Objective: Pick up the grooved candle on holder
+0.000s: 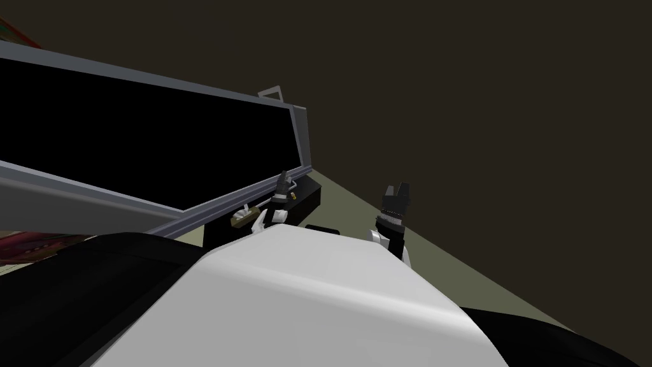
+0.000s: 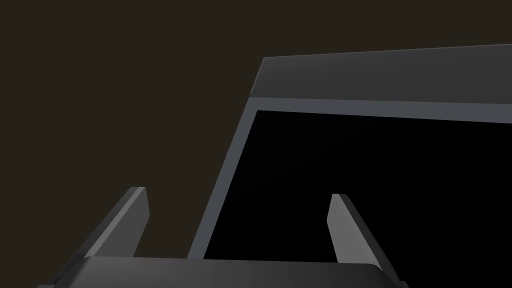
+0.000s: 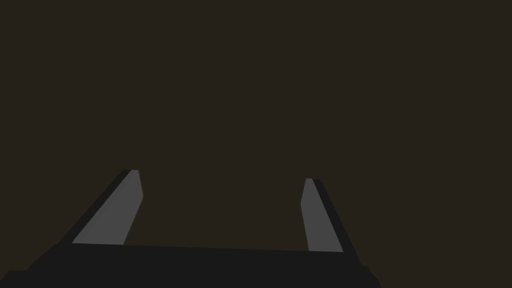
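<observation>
Your tightest spot is on the left. A big grey frame [image 1: 302, 137] around a flat black area slants across that whole side, and its lower rail runs right down to a low dark stand [image 1: 310, 196] tucked under its corner. The right side is much roomier: a strip of olive floor [image 1: 407, 242] runs along the foot of a plain dark brown wall [image 1: 484, 115].

The candle on its holder [image 1: 242, 217] is a small pale thing on a brownish base. It sits on the stand's top, close under the frame's lower rail and just beside your left forearm. It's too small to make out any grooves. There's also a little yellowish bit [image 1: 293, 195] further along the same top.

Your left gripper [image 1: 284, 178] is up over the stand and points at the frame's lower corner. It's past the candle rather than at it. In the left wrist view its fingers [image 2: 134, 220] are spread wide with nothing between them, and the frame's corner runs up between them.

Your right gripper [image 1: 396, 190] hangs out over the floor strip, well apart from the stand and pointed at the brown wall. Its fingers [image 3: 320, 220] are released too and hold nothing.
</observation>
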Available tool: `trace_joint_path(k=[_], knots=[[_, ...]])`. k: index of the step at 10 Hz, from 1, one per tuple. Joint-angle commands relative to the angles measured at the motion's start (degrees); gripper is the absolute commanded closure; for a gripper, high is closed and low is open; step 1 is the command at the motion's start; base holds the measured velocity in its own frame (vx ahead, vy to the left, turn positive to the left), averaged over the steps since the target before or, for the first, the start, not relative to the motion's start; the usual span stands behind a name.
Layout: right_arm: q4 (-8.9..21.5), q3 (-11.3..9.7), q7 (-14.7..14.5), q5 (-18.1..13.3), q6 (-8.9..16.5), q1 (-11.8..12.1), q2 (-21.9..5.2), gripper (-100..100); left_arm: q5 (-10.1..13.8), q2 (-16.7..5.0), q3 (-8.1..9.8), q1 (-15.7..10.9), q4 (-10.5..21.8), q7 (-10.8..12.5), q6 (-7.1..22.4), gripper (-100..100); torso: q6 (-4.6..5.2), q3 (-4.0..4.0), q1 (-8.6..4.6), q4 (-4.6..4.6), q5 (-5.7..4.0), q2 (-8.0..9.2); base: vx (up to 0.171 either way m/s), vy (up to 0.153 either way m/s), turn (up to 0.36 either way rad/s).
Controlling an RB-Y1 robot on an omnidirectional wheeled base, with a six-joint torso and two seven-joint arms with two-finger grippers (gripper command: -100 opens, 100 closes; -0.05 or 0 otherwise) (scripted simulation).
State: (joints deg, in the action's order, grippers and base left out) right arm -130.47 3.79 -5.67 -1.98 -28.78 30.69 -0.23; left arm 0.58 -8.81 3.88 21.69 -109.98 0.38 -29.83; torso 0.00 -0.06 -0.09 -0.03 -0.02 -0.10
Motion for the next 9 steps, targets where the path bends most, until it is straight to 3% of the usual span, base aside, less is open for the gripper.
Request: trace_joint_path(k=[1,2,6,9], knots=[[0.0,0.0,0.0,0.0,0.0,0.0,0.0,0,0.0,-0.3,0.21,-0.6,1.7,0.0,0.2,-100,0.00,0.00,0.00,0.00,0.00,0.00,0.010,-0.013,-0.001],[0.0,0.0,0.0,0.0,0.0,0.0,0.0,0,-0.3,-1.2,0.23,-1.5,4.2,-0.4,0.5,-100,0.00,0.02,0.05,0.01,0.00,0.03,0.017,-0.021,0.005],[0.0,0.0,0.0,0.0,0.0,0.0,0.0,0,-0.6,-2.0,0.23,-2.3,8.2,-0.8,0.9,-100,0.00,-0.01,0.00,0.00,0.00,-0.01,0.021,-0.022,0.004],[0.0,0.0,0.0,0.0,0.0,0.0,0.0,0,-1.2,-3.6,0.18,-4.2,13.9,-1.5,1.6,-100,0.00,0.00,0.04,0.00,0.01,0.00,0.026,-0.019,0.004]])
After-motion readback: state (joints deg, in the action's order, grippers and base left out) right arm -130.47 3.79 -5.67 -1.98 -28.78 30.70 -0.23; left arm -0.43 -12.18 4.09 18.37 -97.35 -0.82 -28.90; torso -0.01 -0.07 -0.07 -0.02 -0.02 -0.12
